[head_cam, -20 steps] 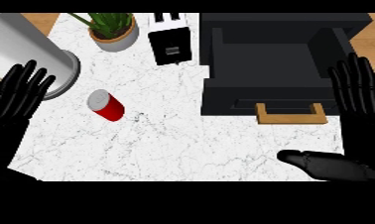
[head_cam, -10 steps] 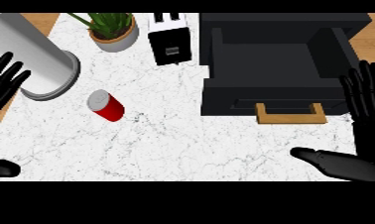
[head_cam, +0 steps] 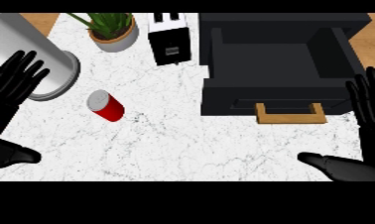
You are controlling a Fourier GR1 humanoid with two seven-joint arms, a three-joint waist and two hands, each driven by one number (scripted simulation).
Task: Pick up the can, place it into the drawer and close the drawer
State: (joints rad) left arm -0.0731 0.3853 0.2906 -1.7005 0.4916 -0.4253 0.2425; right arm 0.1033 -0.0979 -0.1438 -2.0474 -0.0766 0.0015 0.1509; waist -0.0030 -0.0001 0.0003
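Can (head_cam: 107, 106): a red can with a silver top, standing upright on the white marbled surface (head_cam: 168, 139) in the left half of the view, apart from both hands and well apart from the drawer.
Drawer (head_cam: 282, 69): a black drawer pulled open at the upper right, its dark inside showing; a wooden handle (head_cam: 290, 114) sits on its front, facing the lower edge of the view.
Left hand (head_cam: 18, 82): at the left edge, wide open with fingers straight and spread, pointing up, holding nothing; its fingertips lie near the base of the grey cylinder, and the can is to its right, not touched.
Right hand (head_cam: 362, 99): at the right edge, beside the drawer's front corner, fingers straight and pointing up, thumb stretched out low toward the left; it holds nothing.
Grey cylinder (head_cam: 33, 57): a big metal vessel at the upper left, just above the can.
Potted plant (head_cam: 111, 29): green leaves in a grey pot with a tan rim, at the top, between the cylinder and the toaster.
Toaster (head_cam: 170, 43): black and white, just left of the drawer.
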